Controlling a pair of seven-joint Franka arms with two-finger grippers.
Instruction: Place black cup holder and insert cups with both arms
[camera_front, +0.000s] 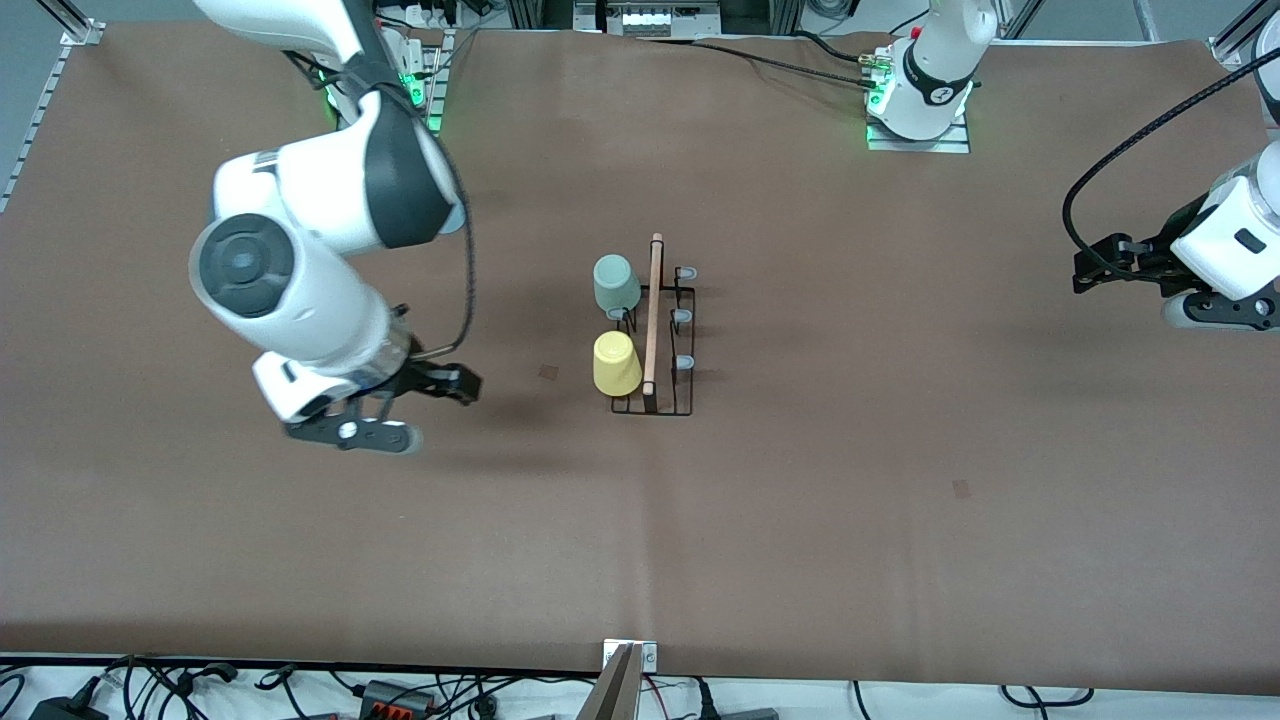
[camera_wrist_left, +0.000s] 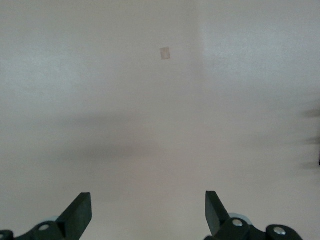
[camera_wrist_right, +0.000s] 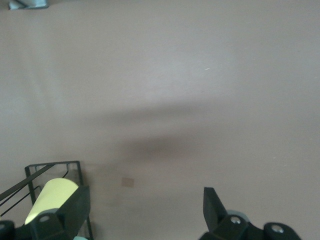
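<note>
Here, from the front camera, the thin black wire cup holder (camera_front: 655, 345) with its light wooden dowel handle (camera_front: 654, 312) stands near the middle of the brown table (camera_front: 900, 450). A pale mint-green plastic cup (camera_front: 616, 283) and a yellow plastic cup (camera_front: 616, 363) sit upside down on its pegs on the side toward my right arm's end, the yellow one nearer the camera. Three grey-tipped pegs (camera_front: 684, 317) on the side toward my left arm's end are bare. My right gripper (camera_front: 420, 405) hangs over bare table toward the right arm's end, well apart from the holder and carrying nothing. My left gripper (camera_front: 1095, 268) hangs over the left arm's end of the table, also apart from the holder.

In my left wrist view, my left gripper (camera_wrist_left: 148, 212) has its fingers spread wide with nothing between them, above plain table and a small square mark (camera_wrist_left: 165, 53).

In my right wrist view, my right gripper (camera_wrist_right: 145, 210) is likewise spread wide and unloaded; the yellow cup (camera_wrist_right: 52, 200) and a corner of the wire holder (camera_wrist_right: 55, 167) show beside one finger.
</note>
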